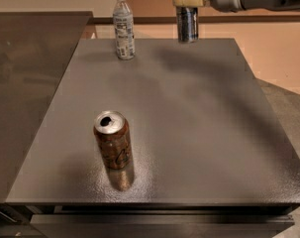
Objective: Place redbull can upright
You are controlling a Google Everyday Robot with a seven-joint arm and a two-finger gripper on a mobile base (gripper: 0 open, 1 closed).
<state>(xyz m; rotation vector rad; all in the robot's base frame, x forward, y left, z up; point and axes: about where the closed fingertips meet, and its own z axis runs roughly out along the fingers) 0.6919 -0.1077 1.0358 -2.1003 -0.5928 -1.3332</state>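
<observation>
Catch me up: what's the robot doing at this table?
The robot's claw, at the far edge of the dark grey tabletop, grips a slim silver and blue redbull can, upright and high over the surface. Not released yet. A clear plastic bottle with white cap stands beside it; a brown soda can stands opened near the front.

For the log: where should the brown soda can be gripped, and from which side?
Its mid-body, from the side: the brown soda can stands upright, round walls free all around. The hand, at the far edge of the table, holds the redbull can.
</observation>
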